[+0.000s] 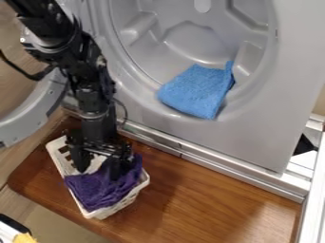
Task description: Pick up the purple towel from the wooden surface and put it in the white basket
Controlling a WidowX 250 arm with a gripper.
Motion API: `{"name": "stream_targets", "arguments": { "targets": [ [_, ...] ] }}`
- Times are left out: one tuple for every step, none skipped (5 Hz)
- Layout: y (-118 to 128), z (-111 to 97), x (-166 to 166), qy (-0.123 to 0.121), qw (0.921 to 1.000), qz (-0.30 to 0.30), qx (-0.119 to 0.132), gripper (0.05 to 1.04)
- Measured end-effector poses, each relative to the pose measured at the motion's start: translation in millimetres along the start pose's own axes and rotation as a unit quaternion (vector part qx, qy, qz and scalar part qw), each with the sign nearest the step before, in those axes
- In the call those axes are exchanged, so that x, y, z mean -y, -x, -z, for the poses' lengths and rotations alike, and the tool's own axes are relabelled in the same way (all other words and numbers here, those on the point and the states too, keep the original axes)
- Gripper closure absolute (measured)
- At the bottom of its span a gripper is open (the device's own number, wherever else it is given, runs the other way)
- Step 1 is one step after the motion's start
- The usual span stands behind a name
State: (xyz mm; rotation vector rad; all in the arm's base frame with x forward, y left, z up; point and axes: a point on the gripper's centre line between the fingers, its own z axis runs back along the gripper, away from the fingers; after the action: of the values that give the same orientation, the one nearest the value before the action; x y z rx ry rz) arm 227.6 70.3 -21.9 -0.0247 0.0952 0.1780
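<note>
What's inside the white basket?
A purple cloth lies in the basket, with the gripper at its upper edge. Whatever is beneath the cloth is covered and can't be seen.

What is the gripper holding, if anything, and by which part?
Nothing, it seems: the gripper is open, its fingers apart at the purple cloth in the basket.

You are in a laundry spot, by the look of it: a grey front-loading machine (262,135) has its round door (24,127) open, a blue cloth (198,90) in its opening, and a white basket (100,213) holding purple cloth (105,190). You can't tell whether it's a home or a lab.
</note>
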Motion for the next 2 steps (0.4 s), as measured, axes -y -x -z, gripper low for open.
{"name": "stream_targets", "arguments": {
  "targets": [
    [0,-9,5,0.006,0.9999,0.009,-0.001,0.08],
    [2,-25,10,0.007,0.9997,0.024,0.006,0.083]
  ]
}}
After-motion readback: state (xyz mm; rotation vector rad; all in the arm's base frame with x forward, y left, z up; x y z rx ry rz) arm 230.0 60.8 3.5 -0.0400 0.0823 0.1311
